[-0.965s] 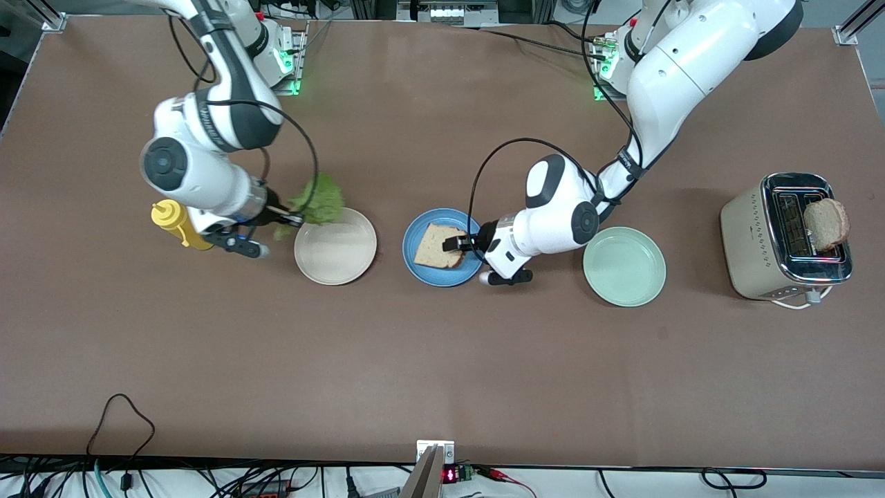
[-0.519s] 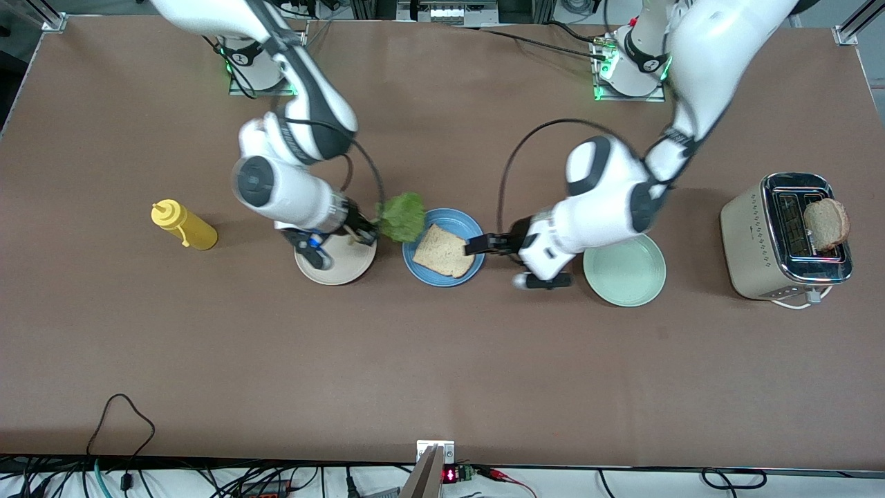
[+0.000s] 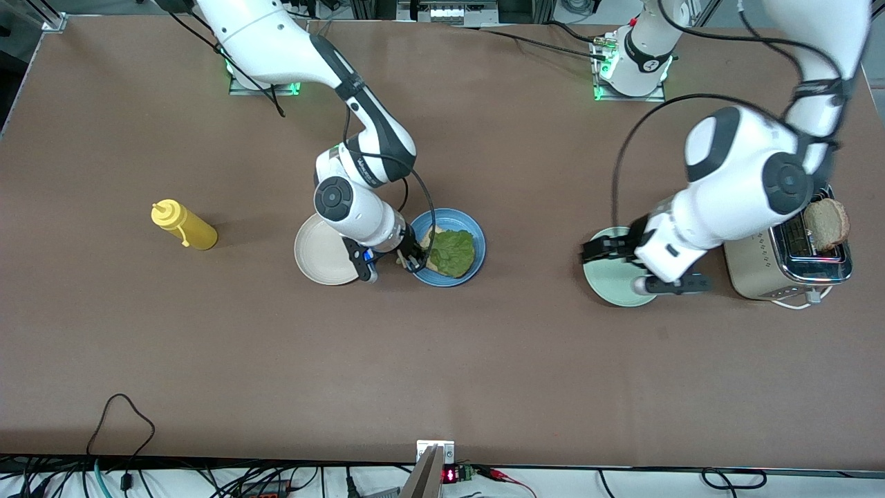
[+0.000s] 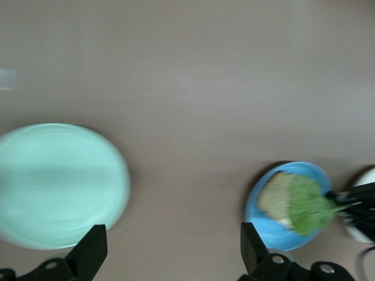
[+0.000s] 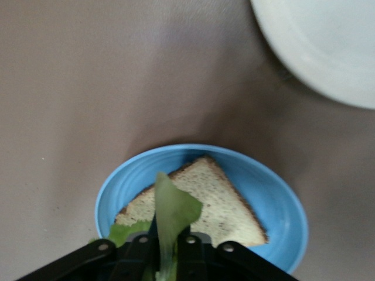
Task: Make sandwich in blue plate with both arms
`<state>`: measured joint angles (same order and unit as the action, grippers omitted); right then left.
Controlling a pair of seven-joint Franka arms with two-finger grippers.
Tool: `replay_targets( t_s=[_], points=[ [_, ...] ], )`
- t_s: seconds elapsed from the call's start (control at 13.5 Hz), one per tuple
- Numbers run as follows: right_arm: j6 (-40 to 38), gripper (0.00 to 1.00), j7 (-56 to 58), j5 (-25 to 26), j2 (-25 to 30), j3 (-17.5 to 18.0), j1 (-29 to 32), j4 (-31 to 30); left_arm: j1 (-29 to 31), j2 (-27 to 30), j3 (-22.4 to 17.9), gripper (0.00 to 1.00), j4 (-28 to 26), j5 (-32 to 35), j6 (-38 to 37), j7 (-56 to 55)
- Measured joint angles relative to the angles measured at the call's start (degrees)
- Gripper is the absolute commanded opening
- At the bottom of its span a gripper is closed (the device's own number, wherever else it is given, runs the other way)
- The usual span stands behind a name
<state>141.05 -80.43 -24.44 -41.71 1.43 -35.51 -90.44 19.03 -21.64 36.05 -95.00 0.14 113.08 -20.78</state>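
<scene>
Since the earlier frame, we note the right gripper (image 3: pixel 413 260) has carried the lettuce leaf (image 3: pixel 453 251) onto the bread slice (image 5: pixel 205 202) in the blue plate (image 3: pixel 477 238), fingers still pinching it. We find the left gripper (image 3: pixel 593 250) withdrawn, spread empty over the mint-green plate (image 3: pixel 608 287) beside the toaster (image 3: pixel 750 277); open tabletop separates both plates.

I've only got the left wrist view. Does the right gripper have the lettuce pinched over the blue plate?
Observer: Yes. The right gripper is shut on the lettuce, above the bread slice in the blue plate.
Operator: Where's the other bread?
Observer: The second slice stands in the toaster, at the left arm's end.
Operator: And my own arm?
Observer: The left gripper is open, over the mint-green plate.
</scene>
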Motion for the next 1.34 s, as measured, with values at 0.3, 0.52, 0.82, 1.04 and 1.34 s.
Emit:
replay_targets(
  t_s=[0.3, 0.52, 0.82, 1.04, 1.34],
  points=[
    [0.09, 1.0, 2.79, 0.21, -0.43, -0.13, -0.92, 0.44, 1.41, 0.92, -0.17, 1.0, 12.09, 10.98, -15.65, 0.01],
    [-9.14, 1.0, 8.71, 0.34, 2.81, -3.75, -0.62, 0.74, -1.3, 2.28, -7.78, 1.0, 15.79, 9.67, -17.68, 5.02],
    [-30.44, 1.0, 28.56, 0.86, 11.89, -12.66, 2.02, 1.1, -12.27, 4.87, -25.75, 1.0, 15.58, 2.41, -18.06, 12.51],
    [-38.61, 1.0, 42.96, 8.48, 16.41, -16.46, 3.17, 0.7, -12.66, 9.92, -27.4, 1.0, 11.17, 1.58, -18.58, 13.62],
    [-39.65, 1.0, 56.96, 16.98, 20.94, -17.08, 4.33, -4.13, -12.79, 17.3, -28.26, 1.0, 3.03, 1.55, -17.28, 14.08]
  ],
)
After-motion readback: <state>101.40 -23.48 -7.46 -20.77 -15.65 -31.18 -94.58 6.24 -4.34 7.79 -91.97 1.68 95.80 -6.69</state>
